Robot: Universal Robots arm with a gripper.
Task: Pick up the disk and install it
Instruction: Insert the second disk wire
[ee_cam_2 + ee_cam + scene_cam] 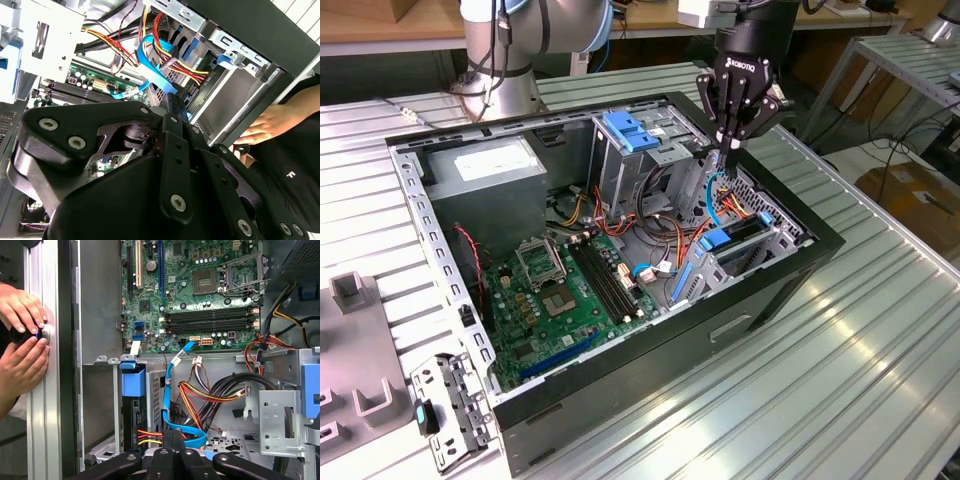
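Hovering over the open computer case (800, 262), the gripper (732, 143) has its fingers clenched together, grasping a blue cable (715, 195).

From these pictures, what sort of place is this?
Probably a robotics lab or test workshop. An open computer case with a bare motherboard lies on a ribbed aluminium table, the robot's gripper hangs over it, and wooden workbenches stand behind.
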